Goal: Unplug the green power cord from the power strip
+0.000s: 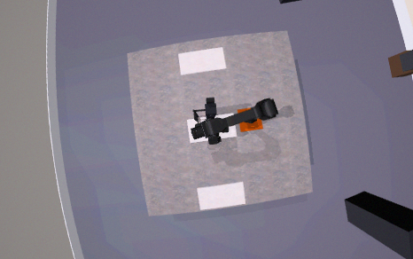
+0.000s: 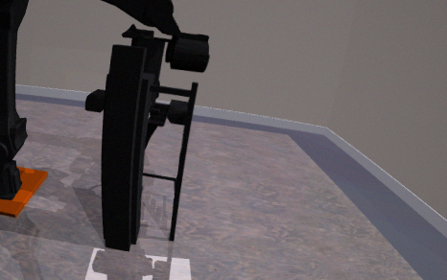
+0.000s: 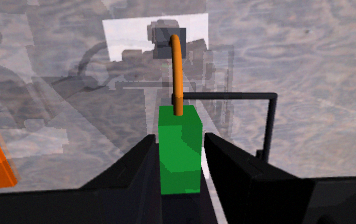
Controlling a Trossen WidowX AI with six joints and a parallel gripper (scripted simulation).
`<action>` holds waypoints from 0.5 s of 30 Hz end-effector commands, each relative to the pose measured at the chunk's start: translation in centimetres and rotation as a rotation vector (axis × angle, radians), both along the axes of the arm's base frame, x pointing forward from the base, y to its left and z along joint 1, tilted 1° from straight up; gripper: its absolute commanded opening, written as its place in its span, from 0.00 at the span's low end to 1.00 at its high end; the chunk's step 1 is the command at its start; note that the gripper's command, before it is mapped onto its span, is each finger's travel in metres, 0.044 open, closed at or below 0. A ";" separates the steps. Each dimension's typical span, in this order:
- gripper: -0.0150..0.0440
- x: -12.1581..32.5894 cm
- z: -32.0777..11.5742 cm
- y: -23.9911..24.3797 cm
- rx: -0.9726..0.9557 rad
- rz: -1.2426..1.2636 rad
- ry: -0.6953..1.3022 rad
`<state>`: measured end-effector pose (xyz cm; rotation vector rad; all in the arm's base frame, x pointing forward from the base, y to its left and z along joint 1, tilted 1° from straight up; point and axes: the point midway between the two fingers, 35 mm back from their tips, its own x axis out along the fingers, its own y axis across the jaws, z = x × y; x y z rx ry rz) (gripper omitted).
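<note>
The green plug stands between my fingers in the wrist view, with its orange cord rising from its far end to a dark block. My gripper is part open, one finger on each side of the plug, with a narrow gap beside it on at least the right. A dark surface shows just below the plug. I cannot make out the power strip clearly, nor tell whether the plug is in a socket. The arm hides the plug from above, and I cannot see it in the exterior view.
A thin black frame stands right beside the plug area. A tall black upright body stands next to that frame in the exterior view. The orange base plate lies under the arm. White patches mark the table.
</note>
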<state>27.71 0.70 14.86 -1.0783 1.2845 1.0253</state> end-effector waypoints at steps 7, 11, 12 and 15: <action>0.29 0.0 0.0 0.0 0.000 0.000 -0.001; 0.25 0.0 0.0 0.0 0.000 0.000 -0.001; 0.25 0.0 0.0 0.1 0.000 0.000 -0.001; 0.25 0.1 0.0 0.4 0.001 0.000 -0.001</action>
